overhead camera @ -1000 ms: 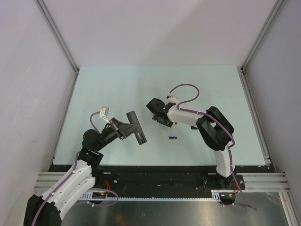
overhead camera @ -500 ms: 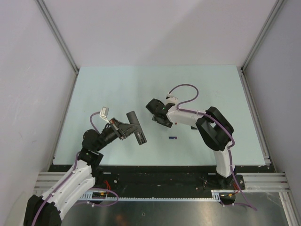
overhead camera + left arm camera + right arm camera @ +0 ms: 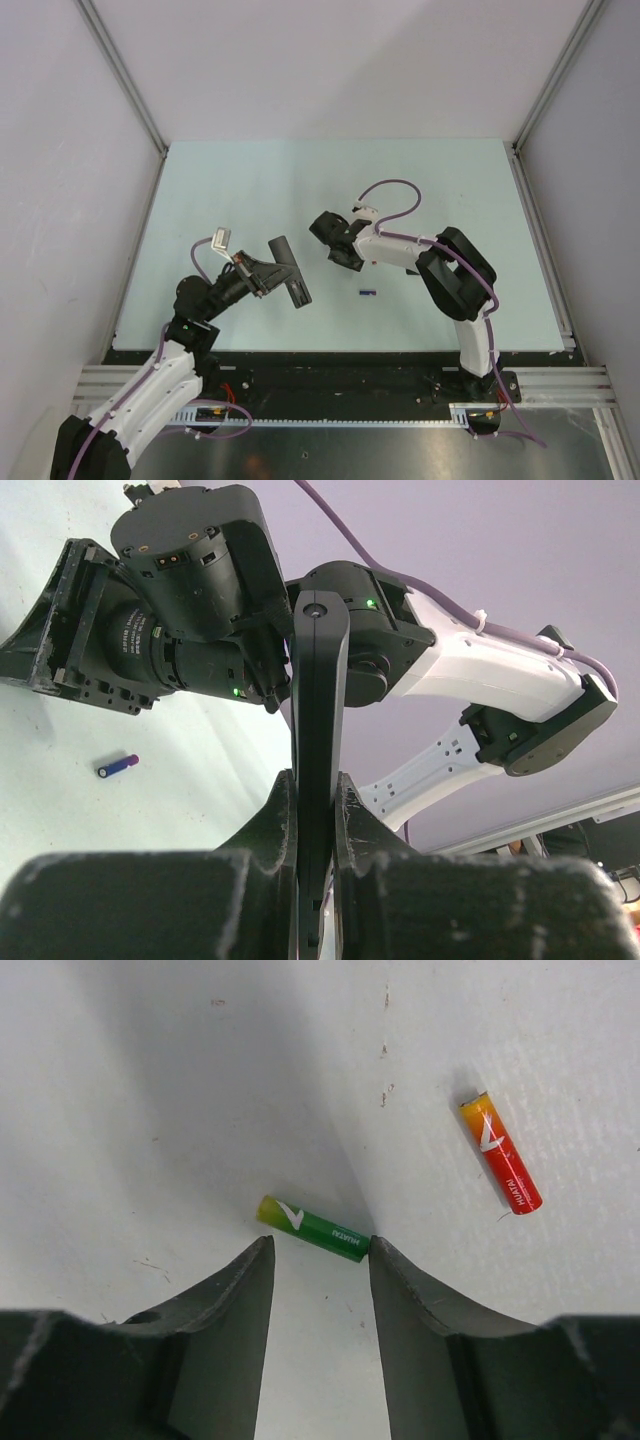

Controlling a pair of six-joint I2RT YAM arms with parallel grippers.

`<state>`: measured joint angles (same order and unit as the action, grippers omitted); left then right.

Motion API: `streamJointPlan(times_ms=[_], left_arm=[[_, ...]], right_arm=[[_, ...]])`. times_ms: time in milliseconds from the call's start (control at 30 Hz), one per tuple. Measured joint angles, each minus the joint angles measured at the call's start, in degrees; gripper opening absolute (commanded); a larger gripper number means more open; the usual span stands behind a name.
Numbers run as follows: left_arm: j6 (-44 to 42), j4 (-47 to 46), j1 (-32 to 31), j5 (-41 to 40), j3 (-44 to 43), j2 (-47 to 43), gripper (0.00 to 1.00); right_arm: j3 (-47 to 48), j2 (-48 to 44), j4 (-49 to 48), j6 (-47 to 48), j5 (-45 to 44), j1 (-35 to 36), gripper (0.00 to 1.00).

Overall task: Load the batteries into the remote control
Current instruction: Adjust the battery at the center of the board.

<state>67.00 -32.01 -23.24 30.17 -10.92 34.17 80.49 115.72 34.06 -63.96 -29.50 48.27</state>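
My left gripper (image 3: 268,277) is shut on the black remote control (image 3: 290,271) and holds it above the table; in the left wrist view the remote (image 3: 318,710) stands edge-on between my fingers (image 3: 268,825). My right gripper (image 3: 320,1248) is open, pointing down at the table just short of the green battery (image 3: 312,1228), which lies across the gap at its tips. The red battery (image 3: 500,1153) lies further off to the right. In the top view the right gripper (image 3: 330,240) hides the green one and all but an end of the red one. A blue-purple battery (image 3: 369,293) lies on the table, also in the left wrist view (image 3: 118,767).
The pale green table (image 3: 250,180) is walled by grey panels on the left, back and right. The right arm's elbow (image 3: 455,270) stands right of centre. The two grippers are about a hand's width apart in the table's middle.
My right gripper has shifted slightly to the left. The left arm and the remote have not visibly moved.
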Motion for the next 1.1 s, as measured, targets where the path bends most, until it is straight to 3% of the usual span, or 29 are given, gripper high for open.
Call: streamJointPlan(times_ms=[167,333,467,567,900,1100], left_arm=[[0.0,0.0,0.0,0.0,0.0,0.0,0.00],[0.0,0.0,0.0,0.0,0.0,0.0,0.00],[0.0,0.0,0.0,0.0,0.0,0.0,0.00],[0.0,0.0,0.0,0.0,0.0,0.0,0.00],[0.0,0.0,0.0,0.0,0.0,0.2,0.00],[0.0,0.0,0.0,0.0,0.0,0.2,0.00]], right_arm=[[0.0,0.0,0.4,0.9,0.0,0.0,0.33],[0.0,0.0,0.9,3.1,-0.9,0.4,0.33],[0.0,0.0,1.2,5.1,-1.3,0.6,0.57],[0.0,0.0,1.5,6.1,-1.4,0.6,0.68],[0.7,0.0,1.9,8.6,-1.8,0.7,0.67],[8.0,1.9,2.1,13.8,-2.2,0.4,0.64]])
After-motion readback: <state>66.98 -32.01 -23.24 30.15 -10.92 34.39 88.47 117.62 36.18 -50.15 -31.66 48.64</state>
